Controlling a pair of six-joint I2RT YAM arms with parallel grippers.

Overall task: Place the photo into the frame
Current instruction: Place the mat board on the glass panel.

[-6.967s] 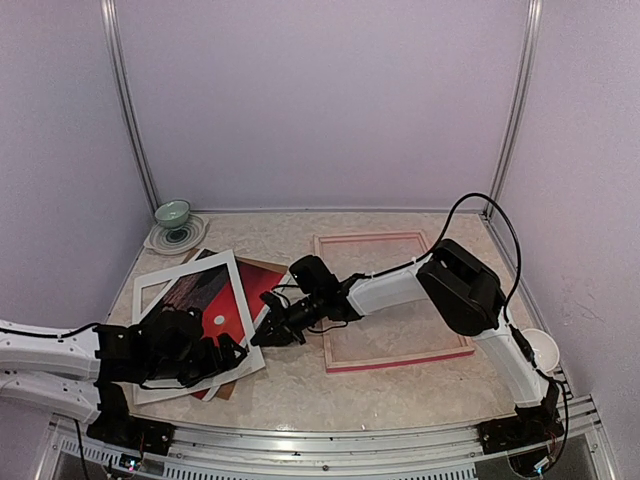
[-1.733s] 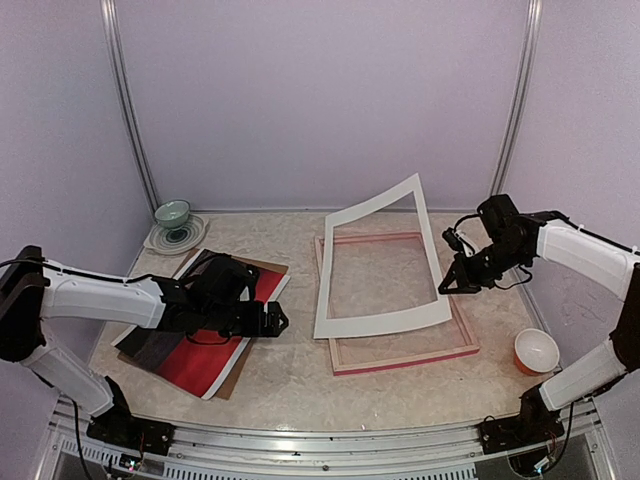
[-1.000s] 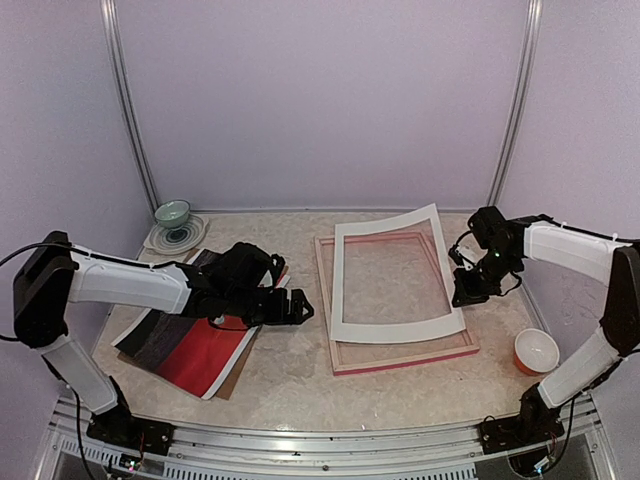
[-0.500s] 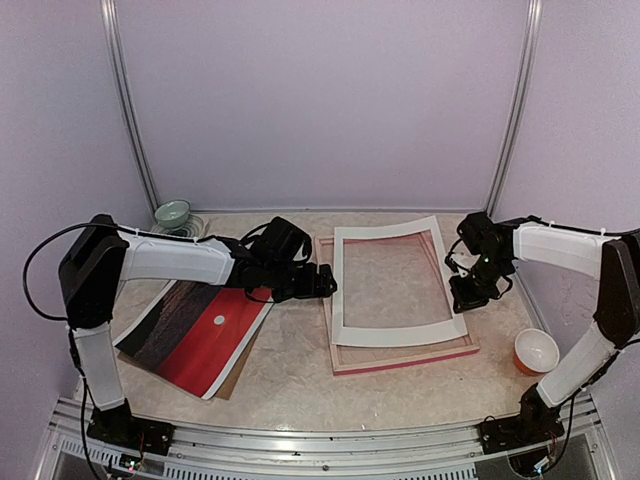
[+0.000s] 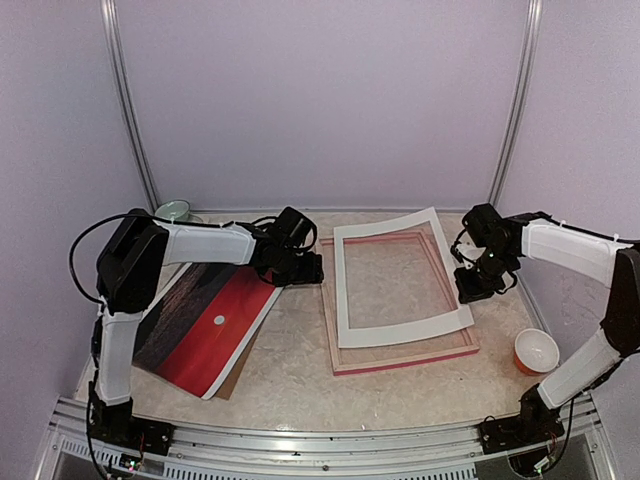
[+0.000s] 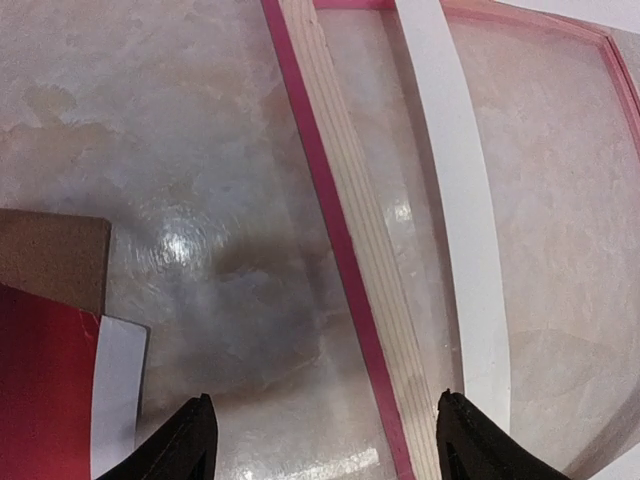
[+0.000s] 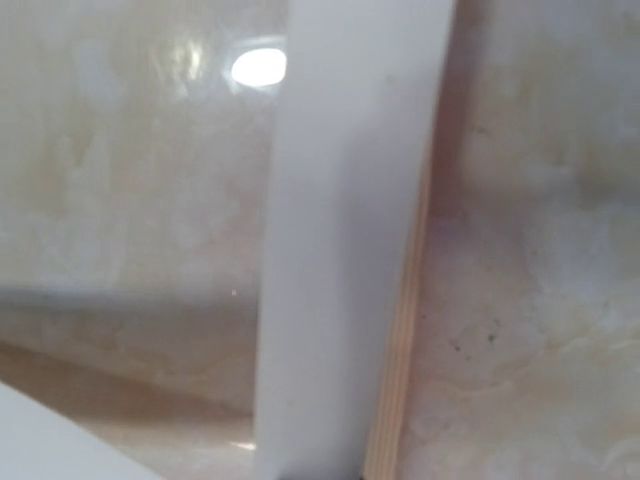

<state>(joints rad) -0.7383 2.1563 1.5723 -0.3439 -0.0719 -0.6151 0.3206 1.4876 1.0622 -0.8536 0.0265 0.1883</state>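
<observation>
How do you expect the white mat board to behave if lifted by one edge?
Probably floppy: the white mat board looks thin, mostly window, and seems to bow over the frame. Likely light, as the right tool pinches one rail.

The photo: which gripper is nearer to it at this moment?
Left. The left gripper hovers just past the far corner of the photo, by the frame; the right gripper is beyond the frame, gripping the white mat.

My view from the overhead camera: plain pale lilac walls (image 5: 320, 100) close three sides, slim silver metal corner posts (image 5: 128, 110) rising at the back. The beige marbled tabletop (image 5: 290, 370) shows soft glare; a ribbed aluminium rail (image 5: 300, 440) runs along its near edge.
</observation>
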